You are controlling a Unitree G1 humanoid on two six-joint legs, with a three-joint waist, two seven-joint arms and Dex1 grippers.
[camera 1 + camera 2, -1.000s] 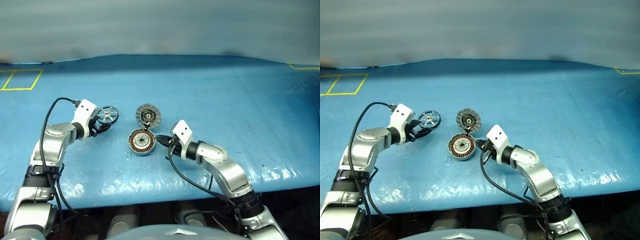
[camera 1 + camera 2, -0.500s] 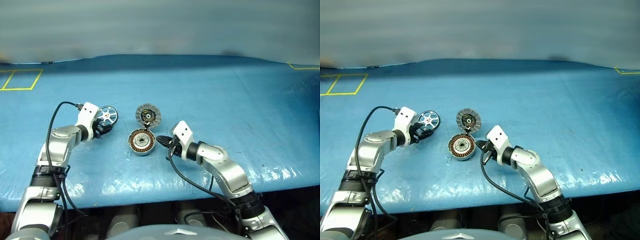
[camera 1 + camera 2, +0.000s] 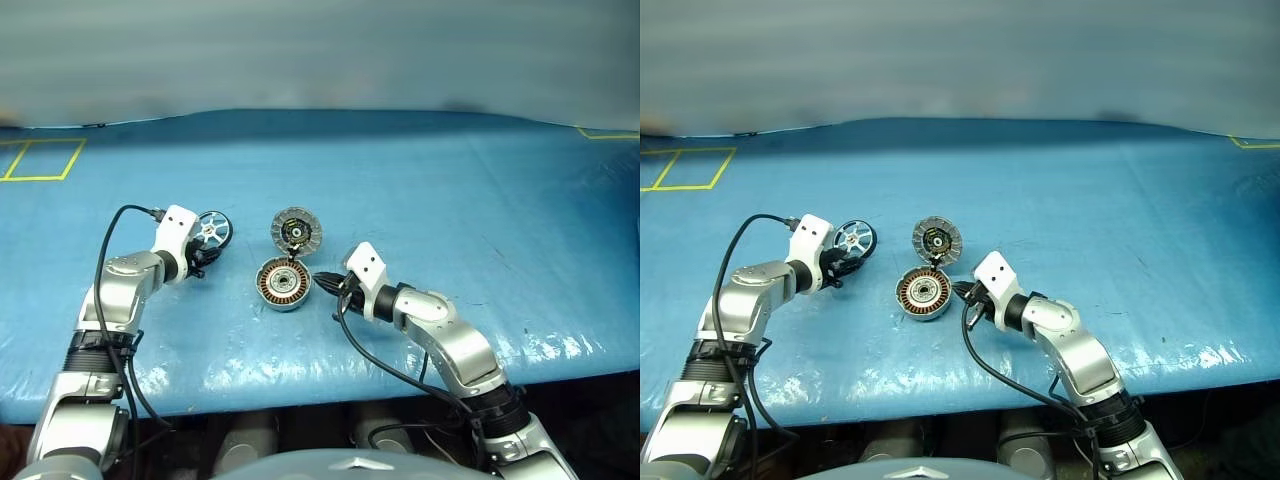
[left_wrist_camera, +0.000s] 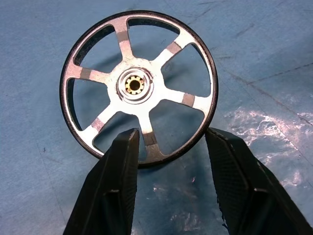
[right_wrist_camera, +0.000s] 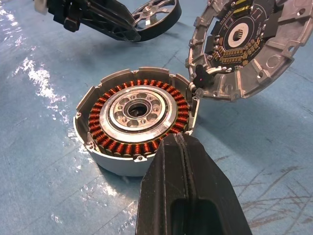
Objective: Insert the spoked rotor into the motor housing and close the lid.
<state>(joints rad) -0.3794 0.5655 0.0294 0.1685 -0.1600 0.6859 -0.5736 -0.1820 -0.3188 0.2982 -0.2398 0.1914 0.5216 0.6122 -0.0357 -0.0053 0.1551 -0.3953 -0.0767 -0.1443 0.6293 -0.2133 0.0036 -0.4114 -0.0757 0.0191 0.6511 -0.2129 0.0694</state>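
As the spoked rotor lies directly ahead of the left gripper, its near rim sits in the gap between the two fingers, and the coming closure is judged to turn on that alignment. The rotor is seen tipped up on its edge rather than flat on the blue table cover, left of centre, well back from the near edge. The left fingers are parted around the lower rim; whether the pads already touch the dark ring cannot be told (a firm pinch is not shown).

The motor housing rests near the middle of the cover, copper windings upward and its cup unoccupied, so insertion is judged not yet done. The lid is propped open at the housing's far rim, apparently joined there by a small dark hinge piece, ribbed face and dark circuit centre toward the camera.

The right gripper is pressed together, holding nothing, its tips just beside the housing's near wall. The left arm is the nearer to the rotor; the right is the nearer to the housing.

No brand, label or legible writing is made out on any part.
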